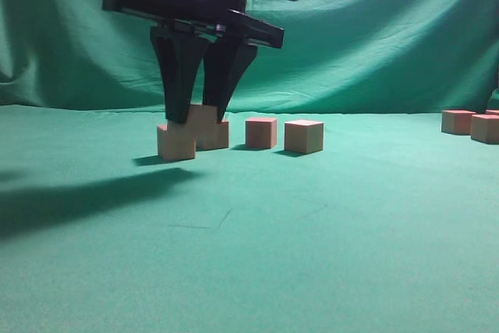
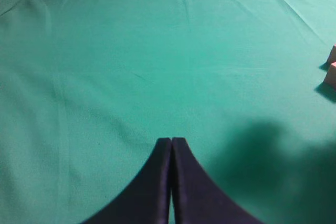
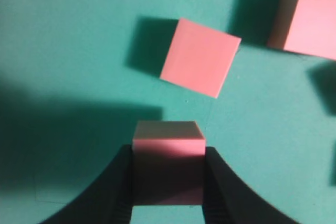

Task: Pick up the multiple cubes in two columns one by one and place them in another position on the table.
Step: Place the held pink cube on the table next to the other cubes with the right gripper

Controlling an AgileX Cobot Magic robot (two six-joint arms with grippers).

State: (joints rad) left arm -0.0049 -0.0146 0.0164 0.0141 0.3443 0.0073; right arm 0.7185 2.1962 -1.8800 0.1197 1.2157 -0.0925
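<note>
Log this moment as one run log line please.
right hand: shut on cube, above table | left hand: shut, empty

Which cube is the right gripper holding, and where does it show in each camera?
Exterior: held cube between the right gripper fingers, left of centre, above the row.
Left wrist: not in it.
Right wrist: bottom centre, clamped between the fingers.
Shared landmark: the loose cube nearest beyond it.

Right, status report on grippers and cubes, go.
Right gripper shut on held cube, lifted off the table. Left gripper shut, empty. Three cubes in a group nearby; more at far right.
</note>
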